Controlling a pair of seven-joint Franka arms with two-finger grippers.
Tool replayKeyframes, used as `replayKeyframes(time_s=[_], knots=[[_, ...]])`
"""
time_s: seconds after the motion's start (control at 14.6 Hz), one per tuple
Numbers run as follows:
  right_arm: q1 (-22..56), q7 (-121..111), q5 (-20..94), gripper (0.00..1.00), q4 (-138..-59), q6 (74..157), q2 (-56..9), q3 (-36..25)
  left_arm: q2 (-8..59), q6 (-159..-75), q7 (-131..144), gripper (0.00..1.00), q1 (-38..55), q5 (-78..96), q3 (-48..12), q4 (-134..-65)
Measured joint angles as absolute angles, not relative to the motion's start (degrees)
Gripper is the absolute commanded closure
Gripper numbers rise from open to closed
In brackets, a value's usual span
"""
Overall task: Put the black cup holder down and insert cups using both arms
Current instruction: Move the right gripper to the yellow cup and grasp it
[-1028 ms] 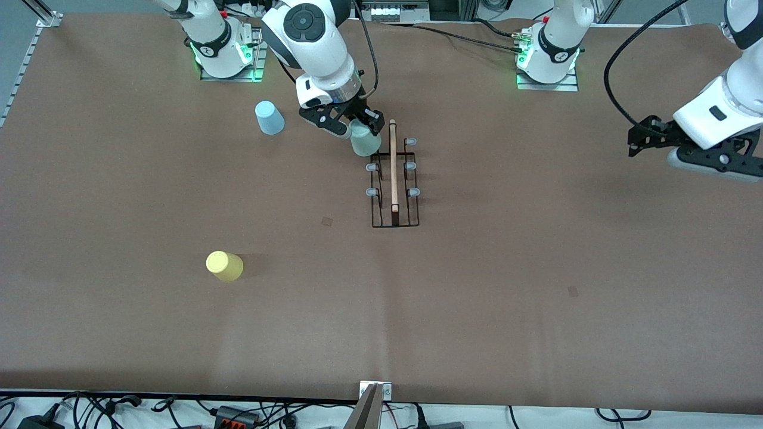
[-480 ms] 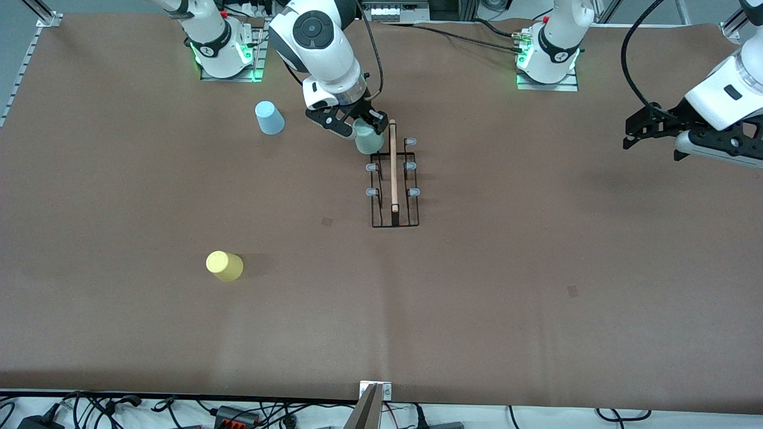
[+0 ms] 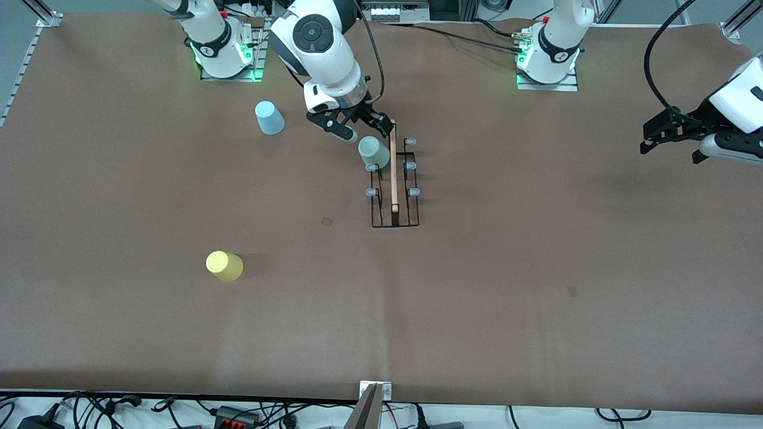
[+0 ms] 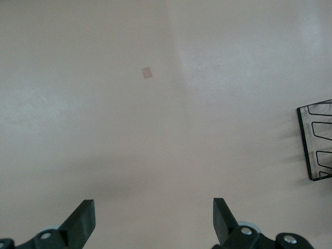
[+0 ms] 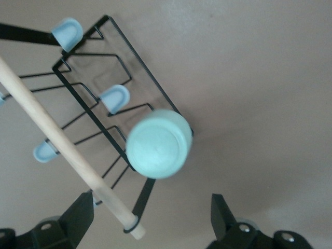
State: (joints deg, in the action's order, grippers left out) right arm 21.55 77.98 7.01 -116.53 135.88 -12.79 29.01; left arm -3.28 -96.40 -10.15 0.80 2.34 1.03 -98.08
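Black wire makes up the cup holder (image 3: pixel 393 182), which stands on the brown surface (image 3: pixel 506 280) about midway between the two arm bases, its wooden handle (image 3: pixel 393 167) running toward the front camera. That placement step appears done. One cup is in: the pale green cup (image 3: pixel 374 152) sits mouth-down on the rack's peg row at the end nearest the bases, on the right arm's side of the handle. The right gripper (image 3: pixel 357 126) hovers just above it, jaws spread and gripping nothing. Two cups remain, by my judgement: the light blue cup (image 3: pixel 269 117) stands near the right arm's base, and the yellow cup (image 3: pixel 224 266) stands well apart, nearer the front camera. The left gripper (image 3: pixel 676 134) waits over the left arm's end of the surface, jaws open and empty.
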Motion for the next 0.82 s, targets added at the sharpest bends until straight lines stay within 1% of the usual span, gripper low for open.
replayKeyframes(time_s=[0.14,0.41,0.55,0.69,0.82], knots=[[19.21,75.41,6.94,0.0,-116.06,135.65,-12.12,28.77,-3.28,-96.38,-10.15,0.0,0.8,2.34,0.84,-97.83],[10.35,57.62,6.87,0.0,-116.02,132.47,-9.55,27.15,-3.27,-96.38,-8.57,0.0,0.86,2.34,0.03,-97.75],[7.48,46.07,6.81,0.0,-116.02,131.55,-9.05,23.27,-3.24,-96.38,-8.28,0.0,0.86,2.34,0.0,-97.75],[6.43,32.22,6.05,0.0,-116.02,131.29,-9.19,17.36,-3.23,-96.21,-8.18,0.0,0.83,2.34,0.02,-97.75],[5.65,21.24,2.51,0.0,-116.06,131.29,-9.78,12.52,-3.22,-95.79,-8.12,0.0,0.79,2.34,0.06,-97.75]])
